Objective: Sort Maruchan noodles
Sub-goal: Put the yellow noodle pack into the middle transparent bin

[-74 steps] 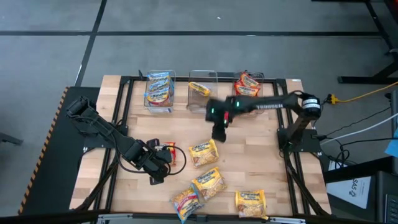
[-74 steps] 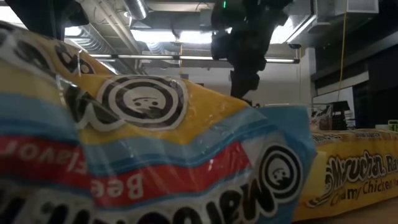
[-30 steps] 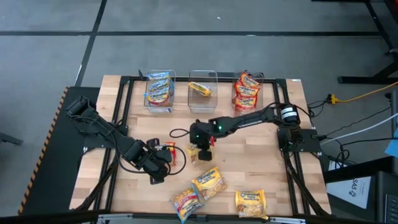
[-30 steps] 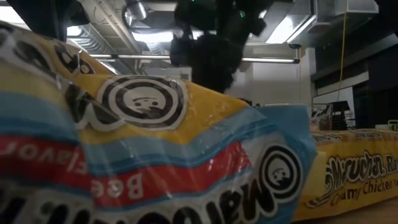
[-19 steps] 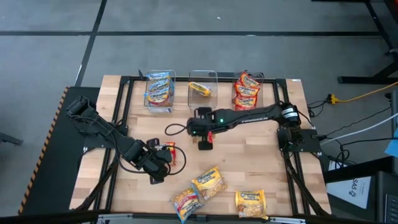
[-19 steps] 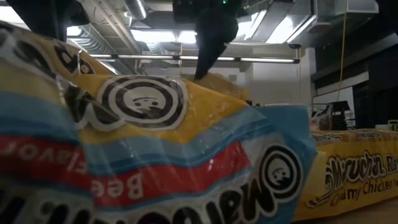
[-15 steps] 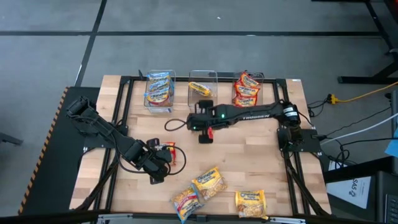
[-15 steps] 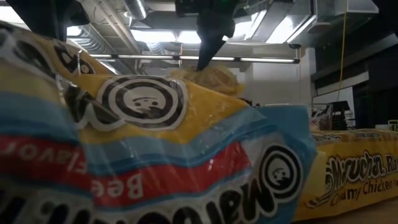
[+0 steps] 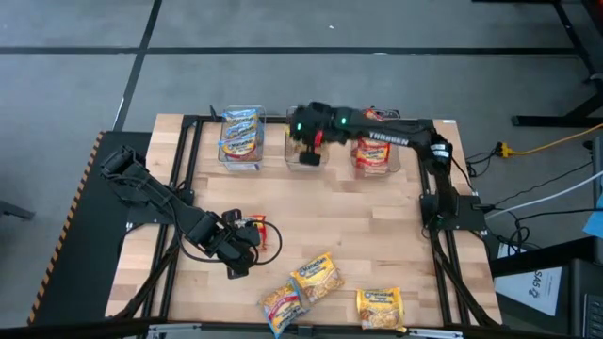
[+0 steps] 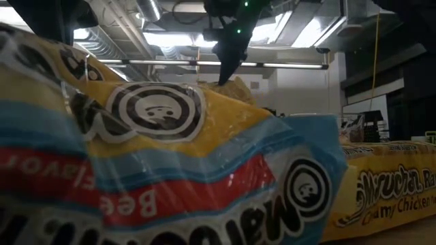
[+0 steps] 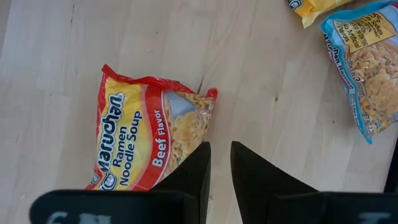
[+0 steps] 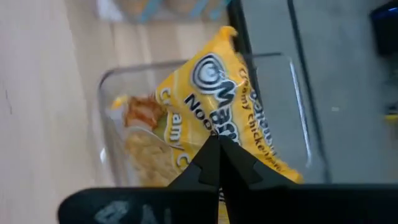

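Because the sorting runs by wrapper colour, three clear plastic rectangular bins stand in a row along the 12 o'clock edge of the pale wooden table (image 9: 377, 221).

Item 1: right gripper (image 9: 308, 149), poised over the middle clear bin (image 9: 292, 155), fingers pressed together on a yellow-trimmed square plastic ramen packet (image 12: 239, 134). The right wrist view shows the packet hanging above the bin's walls, so the hold looks like the last stage of a drop-off; release not yet made.

Item 2: blue-trimmed ramen packets (image 9: 241, 135), stacked in the bin at 11 o'clock.

Item 3: red-trimmed ramen packets (image 9: 373, 153), stacked in the bin at 1 o'clock, partly under the right arm.

Item 4: three loose packets near the 6 o'clock edge, unsorted: a yellow one (image 9: 316, 276), a red-and-blue one (image 9: 283, 308) touching it, another yellow one (image 9: 381, 306) apart toward 5 o'clock.

Item 5: left gripper (image 11: 217, 163), waiting at 8 o'clock, fingers narrowly parted and holding nothing, just above a red beef-flavour ramen packet (image 11: 146, 134) (probably its next pick).
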